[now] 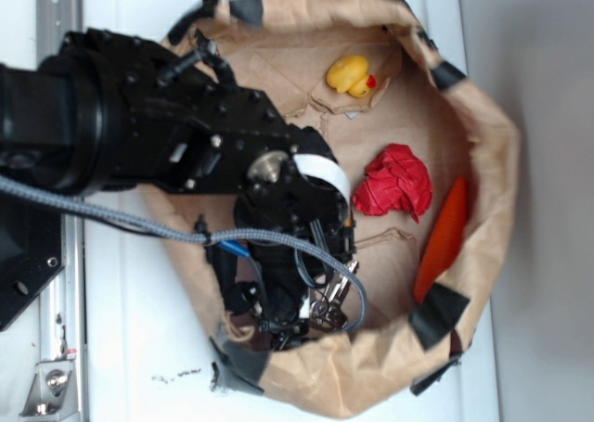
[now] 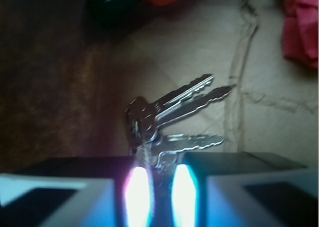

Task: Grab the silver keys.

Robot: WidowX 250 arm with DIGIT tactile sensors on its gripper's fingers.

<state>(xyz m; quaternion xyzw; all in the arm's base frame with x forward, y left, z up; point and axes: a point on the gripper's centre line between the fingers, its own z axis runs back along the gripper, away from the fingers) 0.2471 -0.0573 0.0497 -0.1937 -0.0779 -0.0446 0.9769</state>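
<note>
- Exterior view: black arm bent down into a shallow basin of brown paper (image 1: 483,144) edged with black tape, set on a white table (image 1: 139,348)
- Gripper (image 1: 311,313) low in the near corner of the basin, tight against the paper wall; silver keys (image 1: 336,292) glinting right at its tip
- Elsewhere on the paper, well apart from the keys: yellow duck (image 1: 350,74), crumpled red cloth (image 1: 394,183), orange carrot-like piece (image 1: 445,236) along the far wall
- Wrist view: keys (image 2: 174,117) fanned out on creased brown paper, blades pointing away, ring end reaching down between the fingers (image 2: 137,194)
- Fingers drawn narrow, glare on both pads, only a thin gap left with key metal in it; seemingly closing on the ring end, firm contact not certain from here
- For a good grab: finish the squeeze on the cluster of key heads and ring, not on a single blade, which would likely pivot and slip out
- Then lift straight and slowly, watching for dangling keys and for the paper wall close beside the gripper
- Surface soft and wrinkled, so pressing lower probably unhelpful
</note>
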